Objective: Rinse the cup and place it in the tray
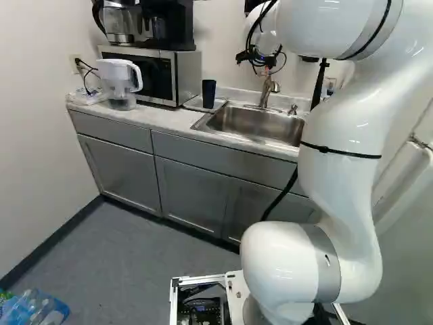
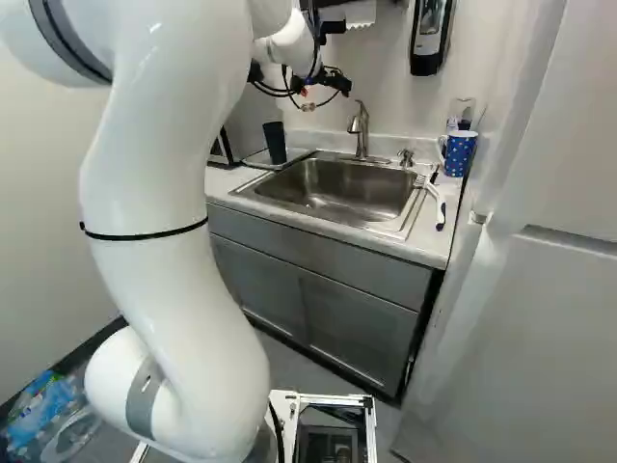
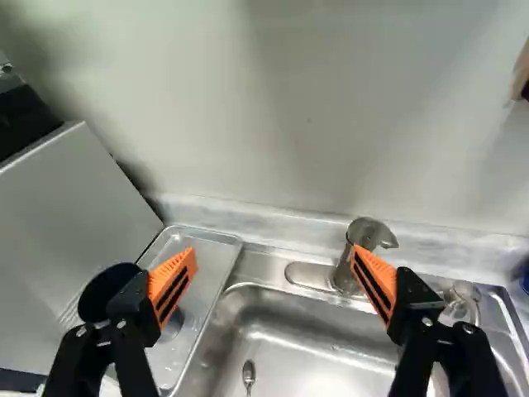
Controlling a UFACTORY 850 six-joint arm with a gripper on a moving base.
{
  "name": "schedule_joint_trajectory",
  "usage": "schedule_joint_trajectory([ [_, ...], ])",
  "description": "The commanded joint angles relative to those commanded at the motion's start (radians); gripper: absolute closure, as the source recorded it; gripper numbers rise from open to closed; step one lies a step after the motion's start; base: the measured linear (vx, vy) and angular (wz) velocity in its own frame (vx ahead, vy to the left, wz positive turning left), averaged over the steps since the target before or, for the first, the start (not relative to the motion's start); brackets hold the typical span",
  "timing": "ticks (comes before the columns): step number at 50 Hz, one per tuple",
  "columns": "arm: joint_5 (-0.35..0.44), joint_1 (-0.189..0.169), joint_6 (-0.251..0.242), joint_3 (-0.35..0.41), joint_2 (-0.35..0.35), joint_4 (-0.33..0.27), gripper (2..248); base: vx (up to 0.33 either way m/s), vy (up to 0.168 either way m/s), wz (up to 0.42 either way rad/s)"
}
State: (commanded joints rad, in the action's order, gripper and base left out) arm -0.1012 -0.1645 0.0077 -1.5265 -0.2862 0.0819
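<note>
In the right base view my gripper [image 2: 301, 89] is up near the wall, to the left of and higher than the faucet [image 2: 361, 128]. The wrist view shows the gripper [image 3: 274, 256] open, nothing between its orange pads. The dark cup [image 1: 209, 93] stands on the clear tray [image 1: 196, 104], between microwave and sink. In the wrist view the cup [image 3: 101, 291] is partly covered by one finger, and the tray [image 3: 208, 260] lies behind that finger. The faucet [image 3: 347, 260] rises behind the steel sink [image 3: 289, 339], close to the other finger's tip in that view.
A spoon [image 3: 249, 374] lies in the sink. The microwave [image 1: 162, 73] and a water pitcher [image 1: 120, 81] stand left of the tray. Right of the sink are a blue dotted mug [image 2: 458, 152] and a white-handled brush [image 2: 436, 201]. A soap dispenser [image 2: 429, 34] hangs on the wall.
</note>
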Motion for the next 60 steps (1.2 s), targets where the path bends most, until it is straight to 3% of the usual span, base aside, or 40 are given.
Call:
schedule_joint_trajectory([
  [60, -0.194, -0.011, 0.000, 0.309, 0.287, 0.000, 3, 0.000, 0.000, 0.000],
])
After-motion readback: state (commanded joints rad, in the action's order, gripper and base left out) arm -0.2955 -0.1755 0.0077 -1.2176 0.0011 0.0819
